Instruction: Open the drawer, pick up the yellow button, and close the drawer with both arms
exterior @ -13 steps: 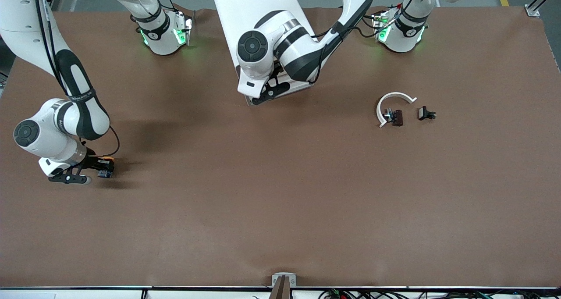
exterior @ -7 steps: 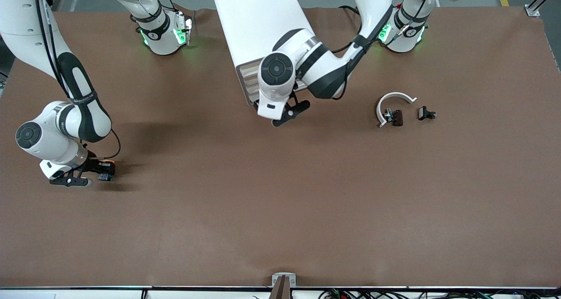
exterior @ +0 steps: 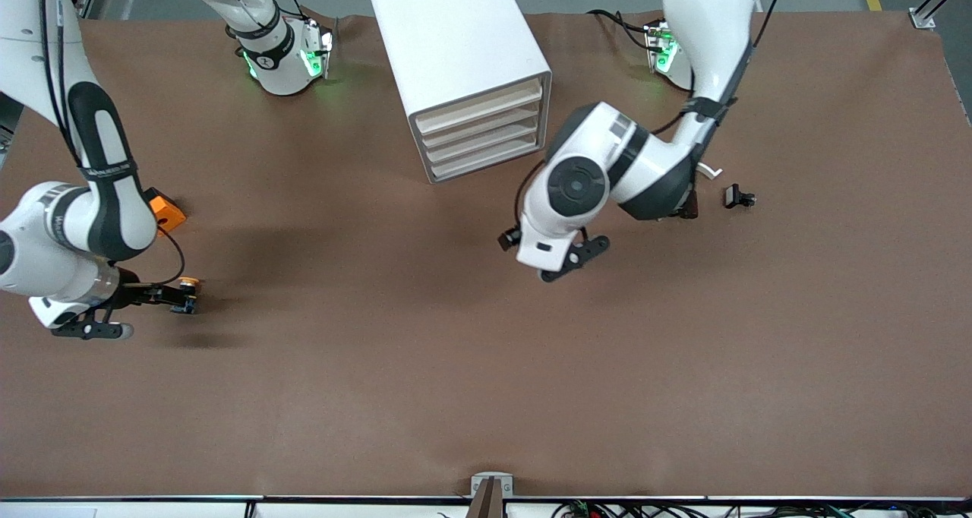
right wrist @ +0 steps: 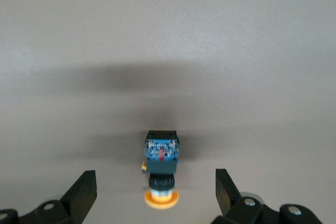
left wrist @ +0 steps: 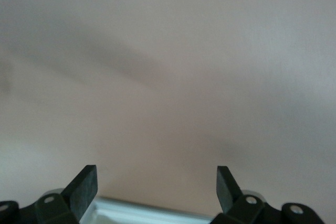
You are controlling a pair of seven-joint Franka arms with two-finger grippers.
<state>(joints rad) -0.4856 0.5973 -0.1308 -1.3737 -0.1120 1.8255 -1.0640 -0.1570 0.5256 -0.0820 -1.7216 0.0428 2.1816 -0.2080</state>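
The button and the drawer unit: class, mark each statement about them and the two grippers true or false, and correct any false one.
1. The button lies on the table between the open jaws of the right gripper. True.
2. A drawer of the drawer unit stands pulled out. False: all drawer fronts sit flush.
3. The left gripper holds a clip. False: its jaws are open and empty.
4. The orange block lies farther from the front camera than the button. True.

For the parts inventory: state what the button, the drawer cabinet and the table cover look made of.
Button: likely plastic, with a glossy orange-yellow cap and matte black and blue body.
Drawer cabinet: probably smooth white plastic or painted board; even sheen, paler drawer fronts.
Table cover: matte brown sheet, perhaps paper or felt; faint wrinkles.
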